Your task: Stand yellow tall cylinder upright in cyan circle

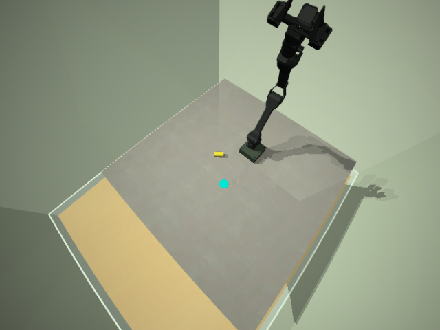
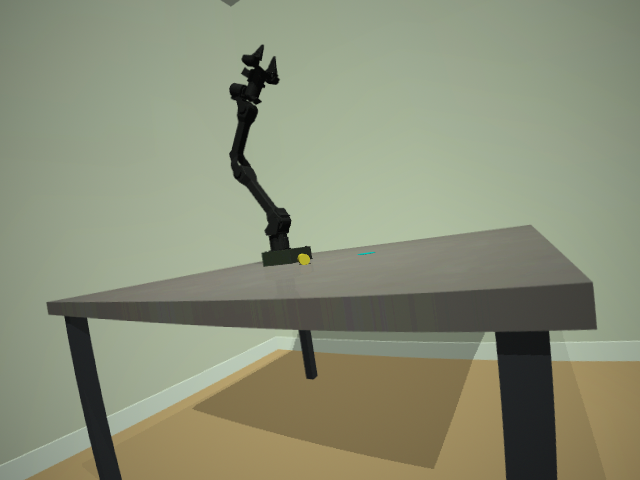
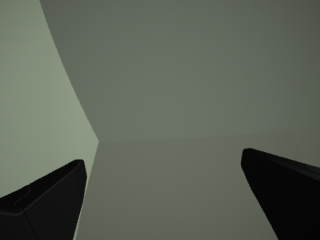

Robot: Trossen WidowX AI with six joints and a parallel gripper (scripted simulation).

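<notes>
The yellow tall cylinder [image 1: 218, 154] [image 2: 303, 259] lies on its side on the grey table, close to the arm's base [image 1: 252, 151] [image 2: 285, 256]. The cyan circle [image 1: 223, 183] [image 2: 366, 253] is a flat mark on the table, a short way in front of the cylinder and bare. My gripper [image 1: 306, 3] [image 2: 265, 55] [image 3: 166, 164] is raised high above the base, pointing upward, far from both. Its fingers stand wide open with nothing between them. The wrist view shows only walls and ceiling.
The grey table [image 1: 213, 230] [image 2: 413, 289] stands on dark legs over a tan floor. Green walls close in behind the arm. A white dashed line [image 1: 159, 124] runs along the table's far left edge.
</notes>
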